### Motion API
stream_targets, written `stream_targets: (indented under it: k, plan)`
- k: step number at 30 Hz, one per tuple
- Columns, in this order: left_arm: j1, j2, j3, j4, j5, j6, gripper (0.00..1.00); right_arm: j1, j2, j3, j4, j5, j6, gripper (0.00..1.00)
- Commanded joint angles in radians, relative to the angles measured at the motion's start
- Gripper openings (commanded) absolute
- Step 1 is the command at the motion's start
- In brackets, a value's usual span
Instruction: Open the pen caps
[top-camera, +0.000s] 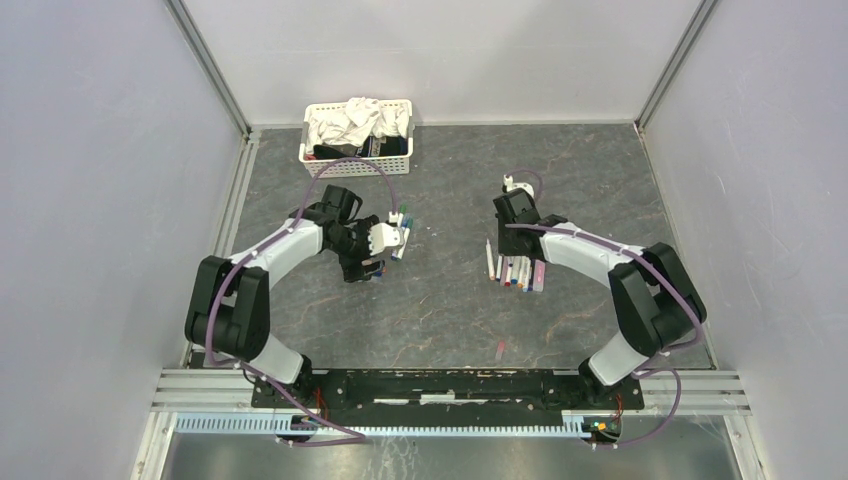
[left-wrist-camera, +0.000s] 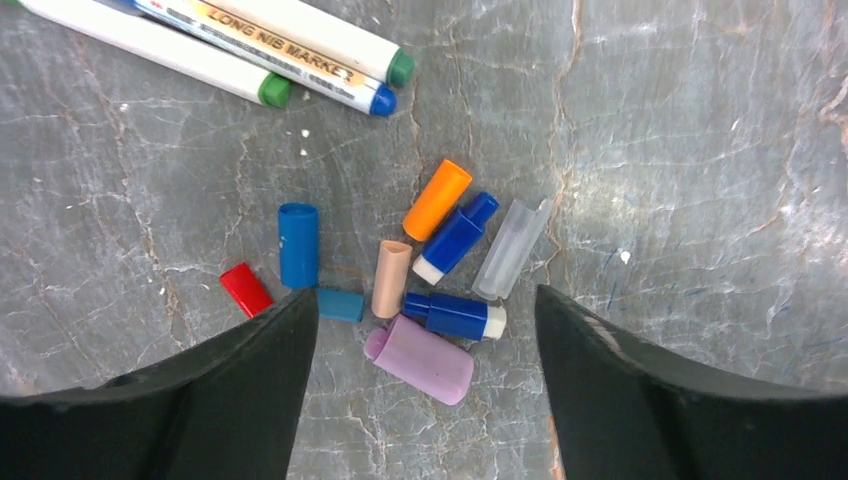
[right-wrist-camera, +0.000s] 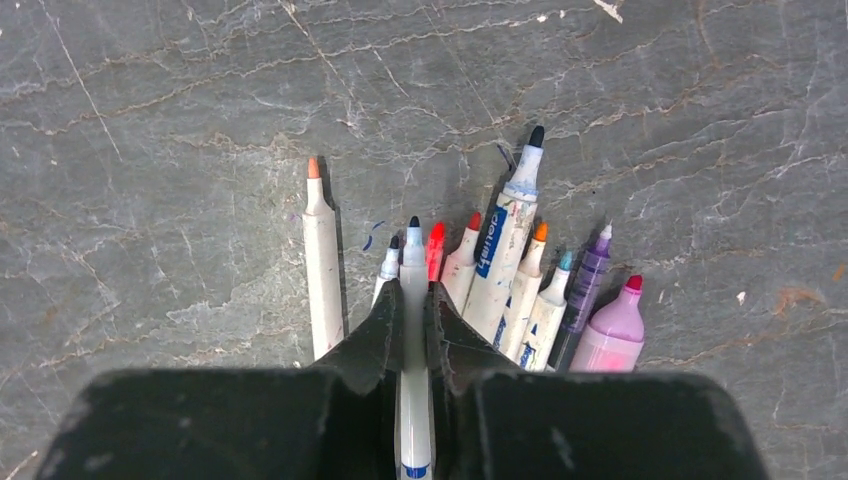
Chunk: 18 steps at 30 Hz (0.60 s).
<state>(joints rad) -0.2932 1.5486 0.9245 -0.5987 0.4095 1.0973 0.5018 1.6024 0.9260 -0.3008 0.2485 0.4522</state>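
Observation:
My left gripper (left-wrist-camera: 425, 295) is open and empty, low over a pile of loose pen caps (left-wrist-camera: 437, 200): orange, blue (left-wrist-camera: 298, 245), red (left-wrist-camera: 245, 290), lilac (left-wrist-camera: 420, 358), tan, clear and teal. Three capped pens (left-wrist-camera: 300, 45) lie just beyond the pile. In the top view the left gripper (top-camera: 365, 262) is left of centre. My right gripper (right-wrist-camera: 414, 295) is shut on a white pen (right-wrist-camera: 413, 262) with a bare dark tip, held over a row of uncapped pens (right-wrist-camera: 500, 260). The lilac-pink pen (right-wrist-camera: 612, 335) lies at the row's right end. In the top view the right gripper (top-camera: 512, 215) is beside that row (top-camera: 515, 270).
A white basket of cloths (top-camera: 357, 130) stands at the back left. A small pink piece (top-camera: 500, 348) lies near the front edge. One orange-tipped pen (right-wrist-camera: 320, 260) lies slightly apart, left of the row. Enclosure walls stand on both sides and at the back.

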Motion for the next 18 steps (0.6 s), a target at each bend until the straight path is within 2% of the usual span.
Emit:
stream_targets:
  k: [1, 3, 8, 13, 15, 18]
  plan:
    - [-0.001, -0.061, 0.087, -0.053, 0.035, -0.087, 0.9, 0.036, 0.015, 0.011, 0.031, 0.126, 0.078, 0.11]
    - [0.003, -0.073, 0.137, -0.099, 0.035, -0.122, 0.99, 0.038, 0.032, 0.027, 0.022, 0.123, 0.083, 0.16]
    - [0.012, -0.095, 0.276, -0.208, 0.01, -0.228, 1.0, 0.042, 0.058, 0.051, 0.002, 0.103, 0.078, 0.29]
    - [0.018, -0.103, 0.423, -0.275, -0.073, -0.32, 1.0, 0.043, 0.041, 0.047, -0.017, 0.106, 0.084, 0.31]
    - [0.023, -0.12, 0.441, -0.243, -0.119, -0.367, 1.0, 0.042, 0.021, 0.046, -0.018, 0.107, 0.083, 0.31]
    - [0.046, -0.16, 0.453, -0.212, -0.116, -0.404, 1.0, 0.042, 0.003, 0.064, -0.034, 0.101, 0.082, 0.29]
